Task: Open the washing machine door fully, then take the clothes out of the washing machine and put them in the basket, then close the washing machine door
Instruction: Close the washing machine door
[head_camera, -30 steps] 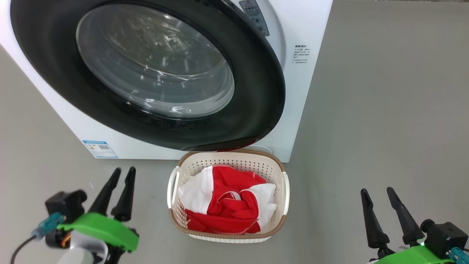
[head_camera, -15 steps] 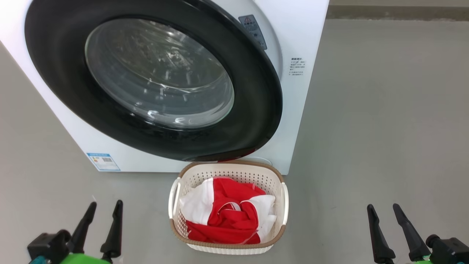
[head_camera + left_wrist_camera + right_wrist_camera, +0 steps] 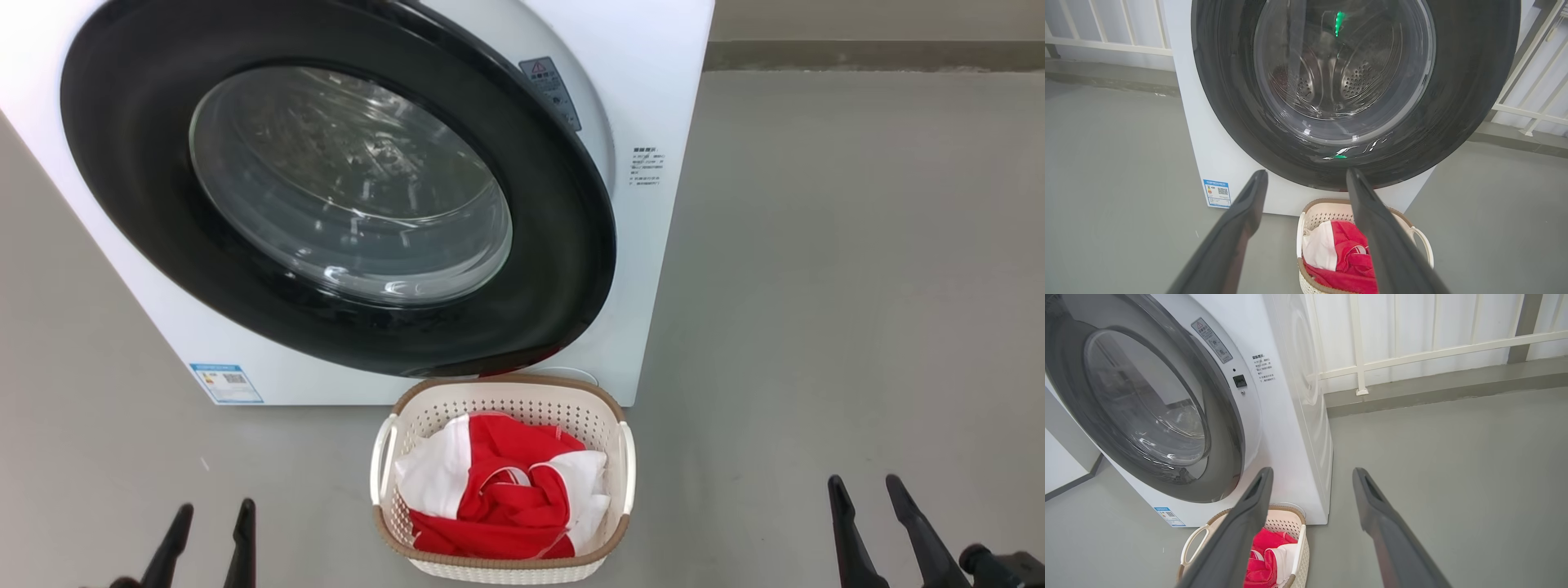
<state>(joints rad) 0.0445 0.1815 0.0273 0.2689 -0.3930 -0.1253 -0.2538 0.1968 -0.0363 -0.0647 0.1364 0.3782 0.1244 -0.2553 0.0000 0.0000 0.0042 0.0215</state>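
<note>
The basket [image 3: 506, 408] sits upright, handles left and right, holding the clothes [image 3: 506, 498].

Red-and-white clothes [image 3: 502, 498], cream brown-rimmed basket [image 3: 506, 390], white washing machine [image 3: 653, 90], black-rimmed door [image 3: 563, 269].

Warning-triangle sticker [image 3: 550, 91], QR-code blue label [image 3: 227, 383] on washing machine [image 3: 653, 65]; wording illegible.

The head view's top edge cuts off the washing machine [image 3: 653, 65] and its door [image 3: 563, 245]. Its bottom edge cuts the left gripper [image 3: 216, 506] and right gripper [image 3: 863, 482] off below the jaws. Print on the blue label [image 3: 226, 383] is too small to read. The basket [image 3: 498, 562] hides the lower folds of the clothes [image 3: 506, 510].
</note>
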